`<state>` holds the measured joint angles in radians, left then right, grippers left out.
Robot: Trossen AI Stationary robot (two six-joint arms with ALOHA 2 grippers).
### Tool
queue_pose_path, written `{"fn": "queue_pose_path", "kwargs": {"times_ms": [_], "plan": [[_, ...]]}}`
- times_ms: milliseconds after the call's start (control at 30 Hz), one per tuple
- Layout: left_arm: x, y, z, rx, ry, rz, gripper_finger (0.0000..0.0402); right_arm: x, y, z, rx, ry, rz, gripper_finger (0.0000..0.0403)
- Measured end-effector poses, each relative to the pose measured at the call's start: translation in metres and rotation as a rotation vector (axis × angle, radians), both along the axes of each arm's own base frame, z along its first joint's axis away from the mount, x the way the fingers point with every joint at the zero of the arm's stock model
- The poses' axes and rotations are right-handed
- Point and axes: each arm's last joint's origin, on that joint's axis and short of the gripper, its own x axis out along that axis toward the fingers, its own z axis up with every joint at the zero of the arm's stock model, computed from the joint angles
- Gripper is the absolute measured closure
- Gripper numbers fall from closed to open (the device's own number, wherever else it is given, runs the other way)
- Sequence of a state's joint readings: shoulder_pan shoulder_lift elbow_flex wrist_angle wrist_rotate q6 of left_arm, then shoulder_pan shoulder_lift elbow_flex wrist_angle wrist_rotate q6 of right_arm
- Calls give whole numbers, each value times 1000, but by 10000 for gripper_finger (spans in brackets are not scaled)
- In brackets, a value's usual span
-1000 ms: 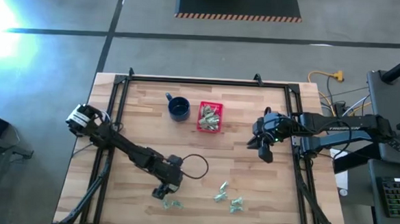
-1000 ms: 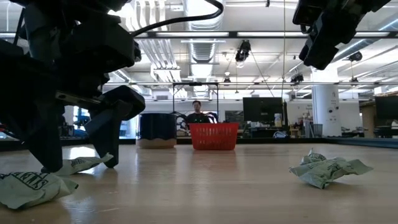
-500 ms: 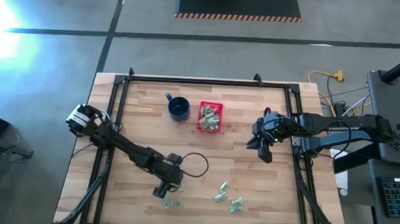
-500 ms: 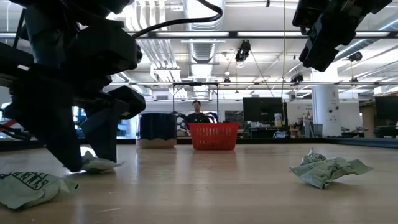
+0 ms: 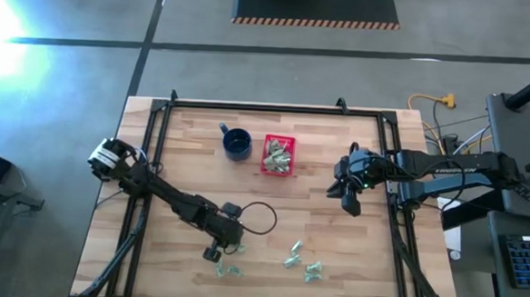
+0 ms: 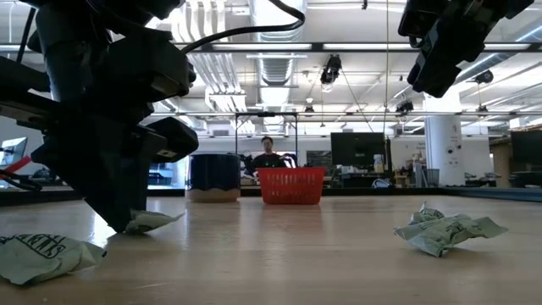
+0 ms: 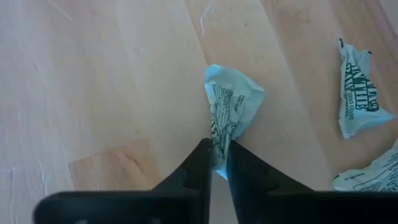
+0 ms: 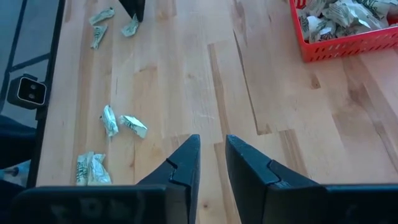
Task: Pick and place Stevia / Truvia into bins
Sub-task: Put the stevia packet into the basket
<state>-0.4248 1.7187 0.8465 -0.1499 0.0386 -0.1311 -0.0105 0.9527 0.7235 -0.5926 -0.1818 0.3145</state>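
Observation:
My left gripper (image 5: 216, 251) stands low over the table's near middle, shut on a crumpled green-and-white sachet (image 7: 231, 109), which also shows in the low view (image 6: 155, 222). More sachets lie close by (image 5: 228, 272) and to the right (image 5: 293, 256), (image 5: 311, 273). The red basket (image 5: 278, 156) at the far middle holds several sachets. My right gripper (image 5: 349, 197) hangs above the table's right side, empty, its fingers (image 8: 186, 163) a narrow gap apart. My left gripper pinches the sachet's near edge (image 7: 217, 144) between its two fingers. The fingers come from above, pointing down. The rest of the sachet sticks out beyond the fingertips and lies on the table (image 6: 161, 220).
A dark blue mug (image 5: 236, 144) stands left of the basket. A black cable loop (image 5: 259, 219) lies by my left wrist. A black frame (image 5: 249, 107) runs along the table's edges. Bare wood lies between the loose sachets and the basket.
My left gripper has shut: its two fingers stood apart on either side of the sachet one second ago and now meet on it. The sachet has shifted a little to the right in the low view and stays on the table.

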Motion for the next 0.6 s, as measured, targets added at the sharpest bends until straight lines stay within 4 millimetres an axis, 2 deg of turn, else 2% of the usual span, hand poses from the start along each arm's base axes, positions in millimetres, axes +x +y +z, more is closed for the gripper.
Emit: {"fn": "queue_pose_path", "kwargs": {"times_ms": [133, 367, 500, 600], "plan": [[3, 1, 3, -9, -2, 29, 397, 0, 0, 0, 0, 0, 0, 335], [5, 8, 6, -15, 5, 105, 400, 0, 0, 0, 17, 4, -19, 334], [9, 24, 13, 50, -42, 196, 401, 0, 0, 0, 17, 2, -20, 334], [17, 39, 28, 76, -119, 279, 401, 1, -1, 0, -6, -3, -41, 332]]}}
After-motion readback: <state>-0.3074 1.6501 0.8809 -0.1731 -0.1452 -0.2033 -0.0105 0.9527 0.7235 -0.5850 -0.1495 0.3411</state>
